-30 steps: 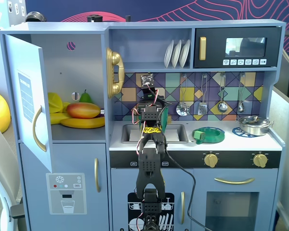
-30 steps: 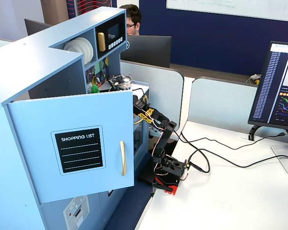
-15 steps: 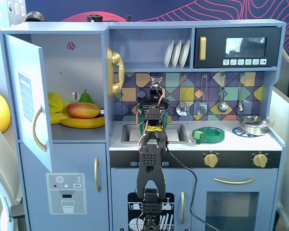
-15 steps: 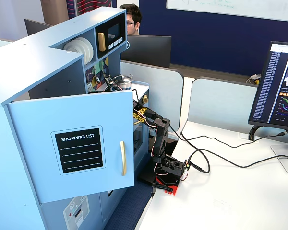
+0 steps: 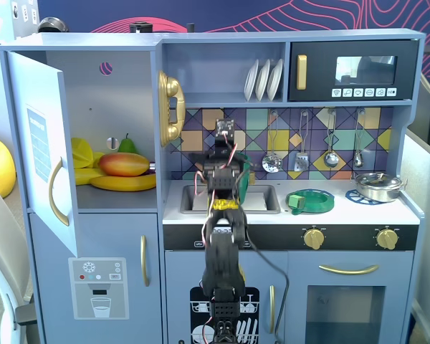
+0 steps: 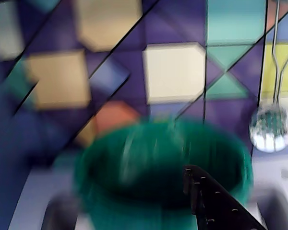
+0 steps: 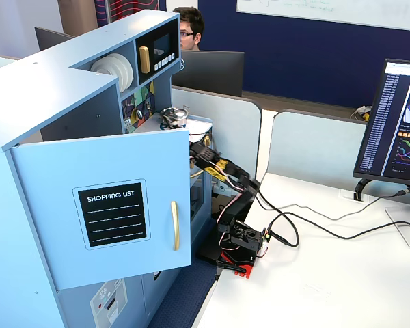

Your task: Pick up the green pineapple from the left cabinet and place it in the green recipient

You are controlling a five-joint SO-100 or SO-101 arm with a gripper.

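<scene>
Far left of the fingers (image 6: 216, 206), in a fixed view, the left cabinet (image 5: 107, 107) stands open, holding a mango (image 5: 124, 164), bananas (image 5: 122, 183) and a pear (image 5: 127, 145); the green pineapple cannot be made out there or in any other view. The arm (image 5: 222, 244) holds the fingers raised before the tiled backsplash; they are spread, pinching nothing. Below and right of them, the green recipient (image 5: 309, 201) stands in the sink; it appears just beneath them in the wrist view (image 6: 163, 167).
</scene>
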